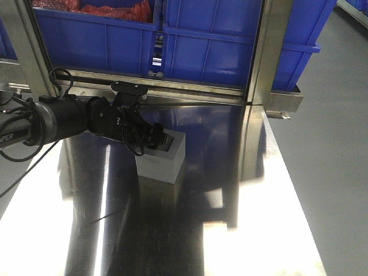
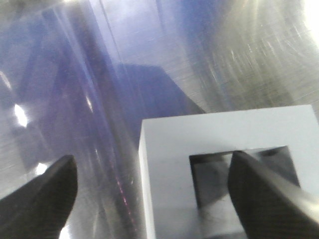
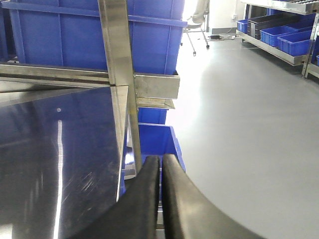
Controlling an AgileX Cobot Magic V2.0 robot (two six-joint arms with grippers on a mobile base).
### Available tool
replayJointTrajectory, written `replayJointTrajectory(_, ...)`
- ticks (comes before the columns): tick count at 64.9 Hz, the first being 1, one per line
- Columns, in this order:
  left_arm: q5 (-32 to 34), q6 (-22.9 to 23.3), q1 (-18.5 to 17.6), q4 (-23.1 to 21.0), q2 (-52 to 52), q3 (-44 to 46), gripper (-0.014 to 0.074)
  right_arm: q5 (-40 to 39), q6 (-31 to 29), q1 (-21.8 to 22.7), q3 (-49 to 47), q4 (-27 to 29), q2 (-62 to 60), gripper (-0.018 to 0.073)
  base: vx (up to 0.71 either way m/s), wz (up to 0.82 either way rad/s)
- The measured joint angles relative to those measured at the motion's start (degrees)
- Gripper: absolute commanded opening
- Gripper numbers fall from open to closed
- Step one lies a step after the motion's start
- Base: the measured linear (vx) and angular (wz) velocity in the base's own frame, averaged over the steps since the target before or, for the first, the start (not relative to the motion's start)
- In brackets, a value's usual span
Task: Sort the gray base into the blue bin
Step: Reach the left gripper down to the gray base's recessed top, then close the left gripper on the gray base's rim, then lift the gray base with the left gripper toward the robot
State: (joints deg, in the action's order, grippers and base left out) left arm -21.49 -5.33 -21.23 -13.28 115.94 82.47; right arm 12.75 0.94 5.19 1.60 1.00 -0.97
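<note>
The gray base (image 1: pixel 163 160) stands on the steel table with its square recess facing up. In the left wrist view the gray base (image 2: pixel 169 144) fills the lower right. My left gripper (image 1: pixel 161 140) is open over its top. One fingertip (image 2: pixel 47 196) is outside the block's left side and the other (image 2: pixel 264 199) is over the recess, so the jaws straddle the block's left wall (image 2: pixel 162 194) without touching it. Blue bins (image 1: pixel 210 57) sit on the rack behind the table. My right gripper (image 3: pixel 160 167) is shut and empty beyond the table's right edge.
A steel rack rail (image 1: pixel 190 92) and an upright post (image 1: pixel 261 52) run in front of the bins. Another blue bin (image 3: pixel 159 137) sits low beside the table. The grey floor (image 1: pixel 333 144) lies to the right, and far shelves hold more crates (image 3: pixel 294 40).
</note>
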Motion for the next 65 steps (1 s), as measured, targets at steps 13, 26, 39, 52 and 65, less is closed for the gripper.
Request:
replayJointTrajectory(13, -0.9, 0.2, -0.1, -0.4, -0.1, 0.0, 0.0244, 0.0, 0.0, 0.0, 0.0, 0.0, 0.0, -0.0005, 0.00, 0.00)
replayJointTrajectory(26, -1.4, 0.2, -0.1, -0.6, -0.1, 0.3, -0.0009, 0.0, 0.0, 0.0, 0.0, 0.0, 0.0, -0.0005, 0.00, 0.00)
replayJointTrajectory(39, -1.4, 0.2, -0.1, -0.5, -0.1, 0.4, -0.0008, 0.0, 0.0, 0.0, 0.0, 0.0, 0.0, -0.0005, 0.00, 0.00)
replayJointTrajectory(52, -2.0, 0.1, -0.1, 0.3, -1.8, -0.4, -0.0008, 0.0, 0.0, 0.0, 0.0, 0.0, 0.0, -0.0005, 0.00, 0.00)
replayJointTrajectory(65, 2.2, 0.0, -0.1, 0.9, -10.3, -4.1, -0.0008, 0.0, 0.0, 0.0, 0.0, 0.0, 0.0, -0.0005, 0.00, 0.00)
